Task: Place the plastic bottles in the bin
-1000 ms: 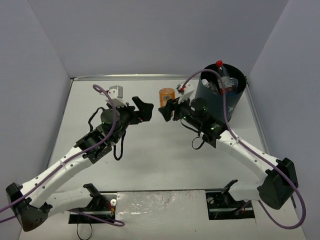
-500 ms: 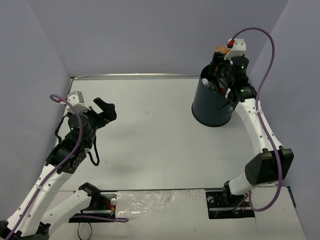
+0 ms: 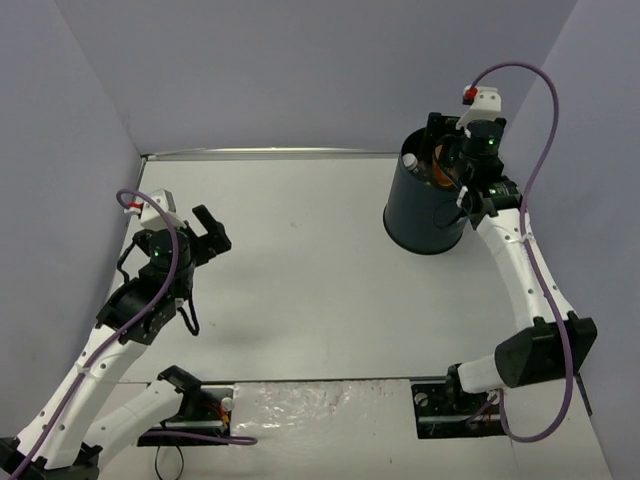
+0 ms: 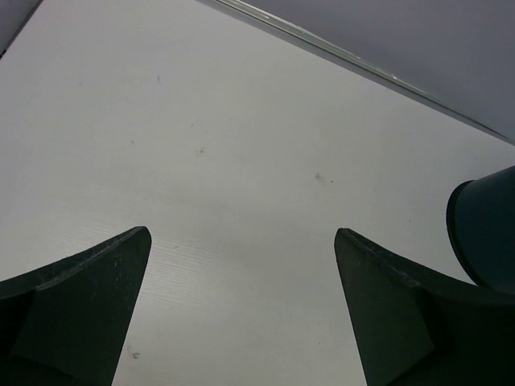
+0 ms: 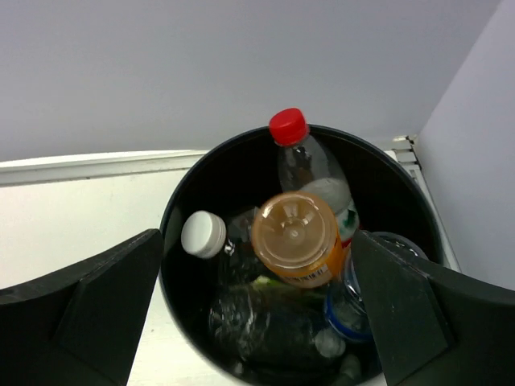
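Observation:
The bin (image 3: 425, 215) stands at the table's far right, with my right gripper (image 3: 447, 160) directly above its mouth. In the right wrist view this gripper (image 5: 257, 241) is open and grips nothing. Below it, inside the bin (image 5: 211, 173), lie the plastic bottles: an orange-filled one (image 5: 296, 240) with its base up, a red-capped one (image 5: 288, 127) leaning on the far wall, a white-capped one (image 5: 203, 234), a blue-labelled one (image 5: 346, 310) and a clear one (image 5: 257, 322). My left gripper (image 3: 210, 235) hangs open over the table's left side. Only bare table shows between its fingers (image 4: 243, 235).
Purple-grey walls close the table off at the back and both sides. The bin (image 4: 487, 233) shows at the right edge of the left wrist view. A metal strip (image 3: 260, 153) runs along the table's far edge.
My right gripper carried the orange bottle from the middle of the table to above the bin and opened; the bottle now lies in the bin. My left arm drew back to the left.

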Motion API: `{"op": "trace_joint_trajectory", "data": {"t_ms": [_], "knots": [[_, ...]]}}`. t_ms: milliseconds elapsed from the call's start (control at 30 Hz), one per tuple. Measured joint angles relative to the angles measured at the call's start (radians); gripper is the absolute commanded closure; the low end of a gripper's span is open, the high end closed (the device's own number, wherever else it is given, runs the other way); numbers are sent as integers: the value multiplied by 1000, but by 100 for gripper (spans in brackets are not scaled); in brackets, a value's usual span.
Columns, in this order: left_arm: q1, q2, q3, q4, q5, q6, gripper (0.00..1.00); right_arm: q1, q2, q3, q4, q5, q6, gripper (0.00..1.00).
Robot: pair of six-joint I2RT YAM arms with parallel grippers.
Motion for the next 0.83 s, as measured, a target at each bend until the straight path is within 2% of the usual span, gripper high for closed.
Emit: {"op": "trace_joint_trajectory", "data": {"t_ms": [300,367,433,600,833], "knots": [[0,0,-1,-51,-37,0,3,0,-553,-303,-161,127,218,0],[1,-1,-8,-59,-47,0,3,-1,-632,-376,-143,164,274,0],[4,-3,-26,-67,-58,0,3,-1,-703,-481,-209,204,325,0],[7,-1,-85,-80,-78,14,3,-1,-741,-609,-337,271,407,0],[7,-11,-123,-84,-92,29,3,-1,-734,-620,-383,360,460,0]]}}
